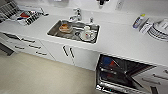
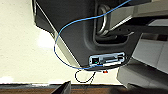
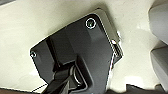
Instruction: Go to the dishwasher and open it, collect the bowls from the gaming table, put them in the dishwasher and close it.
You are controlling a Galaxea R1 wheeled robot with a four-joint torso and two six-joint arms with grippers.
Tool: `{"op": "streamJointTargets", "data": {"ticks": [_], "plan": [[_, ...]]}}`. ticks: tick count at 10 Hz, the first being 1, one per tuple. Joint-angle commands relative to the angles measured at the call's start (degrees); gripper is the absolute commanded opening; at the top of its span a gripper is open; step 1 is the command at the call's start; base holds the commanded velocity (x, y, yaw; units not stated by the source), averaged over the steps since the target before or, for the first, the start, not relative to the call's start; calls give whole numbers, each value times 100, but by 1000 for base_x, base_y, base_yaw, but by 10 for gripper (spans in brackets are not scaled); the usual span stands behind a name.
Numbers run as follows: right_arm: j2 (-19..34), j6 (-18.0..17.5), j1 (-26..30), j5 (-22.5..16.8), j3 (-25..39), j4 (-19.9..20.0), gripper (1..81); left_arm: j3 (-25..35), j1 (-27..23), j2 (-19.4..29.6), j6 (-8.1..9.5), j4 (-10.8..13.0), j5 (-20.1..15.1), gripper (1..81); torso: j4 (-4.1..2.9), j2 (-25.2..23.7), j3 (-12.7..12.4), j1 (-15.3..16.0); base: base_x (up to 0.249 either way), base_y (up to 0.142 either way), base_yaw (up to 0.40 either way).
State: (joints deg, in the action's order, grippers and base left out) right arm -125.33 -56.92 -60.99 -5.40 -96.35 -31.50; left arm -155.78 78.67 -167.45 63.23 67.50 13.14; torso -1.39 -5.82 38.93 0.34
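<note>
While I stand over the kitchen run, nearest to me is the dishwasher, low on my right under the bench. Its door hangs part open and tilted out, and dark racks show inside with something blue and red among them; I cannot make out whether that blue is one of the bowls. Beside it are white cabinet doors with dark bar handles, and further left a bank of drawers. Pale floor spreads in front of all this.

On the bench top, the steel sink holds an orange-brown dish and a white cup on a plate, with the tap behind it. Farther left sits a dish rack; far right are a bottle and a stack of white plates.

My wrist cameras look down at floor past my own dark plates, with a blue cable looping across the left one. Of my fingers I cannot tell the state, open or closed, or whether they hold anything.

As I judge it, the risk is the jutting door: driving or swinging an arm close by could knock it or catch the loose cable on its edge.
</note>
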Motion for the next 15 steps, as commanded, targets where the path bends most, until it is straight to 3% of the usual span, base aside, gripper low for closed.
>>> {"op": "streamJointTargets", "data": {"ticks": [1,2,4,8,15], "plan": [[-468,40,-427,135,-532,-382,811,-22,84,71,22,0,-242,811,0,0,0,0,0,0,0],[-565,40,-507,162,-567,-462,811,-22,84,80,22,52,-233,811,0,-573,-2,367,0,0,0],[-821,32,-674,232,-717,-559,811,-22,84,71,14,70,-233,811,0,-676,-2,428,0,0,0],[-1295,40,-885,285,-1235,-647,811,-22,84,53,14,70,-233,811,0,-1474,-4,920,0,0,0],[-1374,23,-964,381,-1446,-621,811,-22,84,79,-30,88,-190,811,0,-2872,-11,1796,0,0,0]]}}
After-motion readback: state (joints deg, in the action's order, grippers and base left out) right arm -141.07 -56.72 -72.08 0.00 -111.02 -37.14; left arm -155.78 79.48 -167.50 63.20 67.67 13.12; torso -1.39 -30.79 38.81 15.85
